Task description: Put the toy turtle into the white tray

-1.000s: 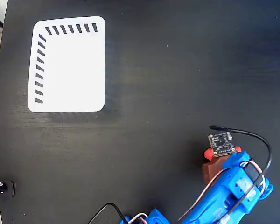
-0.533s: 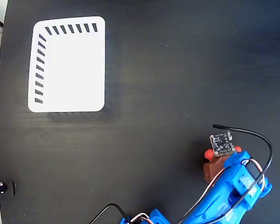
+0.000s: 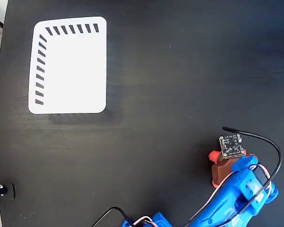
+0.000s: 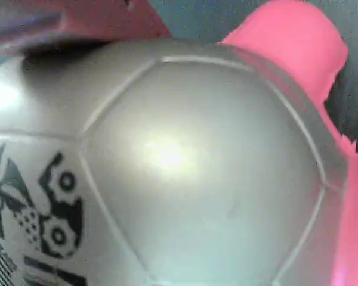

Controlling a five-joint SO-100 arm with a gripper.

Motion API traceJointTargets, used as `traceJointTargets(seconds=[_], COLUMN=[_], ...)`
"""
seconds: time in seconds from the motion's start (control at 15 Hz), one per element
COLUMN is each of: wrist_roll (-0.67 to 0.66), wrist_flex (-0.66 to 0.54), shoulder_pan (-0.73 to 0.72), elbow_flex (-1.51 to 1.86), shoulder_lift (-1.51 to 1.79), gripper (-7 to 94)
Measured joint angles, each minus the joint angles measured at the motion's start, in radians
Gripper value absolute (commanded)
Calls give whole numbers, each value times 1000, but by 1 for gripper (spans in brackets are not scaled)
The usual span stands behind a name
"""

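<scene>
The white tray (image 3: 71, 66), with dark slanted stripes on its top and left edges, lies at the upper left of the fixed view with nothing on it. The toy turtle (image 3: 212, 156) sits far from it at the lower right. Only a red-orange bit of it shows beside my blue arm. My gripper (image 3: 221, 166) hangs right over it, its brown-red jaw piece covering the shell. In the wrist view the shiny domed shell (image 4: 185, 161) fills the frame, with a black printed pattern at lower left and a pink-red limb (image 4: 292, 47) at top right. The finger gap is hidden.
The black table (image 3: 180, 71) spreads between the turtle and the tray. A small circuit board (image 3: 231, 145) with a looping black cable (image 3: 270, 142) rides on my wrist. More cables (image 3: 109, 210) trail at the bottom edge. The table's left edge runs close to the tray.
My arm and its wrist board have shifted slightly right and down; the visible red part of the turtle has shifted a little the same way. The tray has not moved.
</scene>
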Motion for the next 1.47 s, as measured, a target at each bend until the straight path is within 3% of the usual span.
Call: traceJointTargets(seconds=[0.2, 0.4, 0.67, 0.87, 1.13, 1.47], wrist_roll=[-11, -34, -34, -51, -64, -64], wrist_flex=[48, 218, 439, 500, 506, 506], shoulder_pan=[2, -18, -124, -245, -480, -925], elbow_flex=[-41, -218, -505, -577, -592, -695], shoulder_lift=[-6, -8, -6, 48, 100, 123], gripper=[-2, -2, -2, -2, -2, -2])
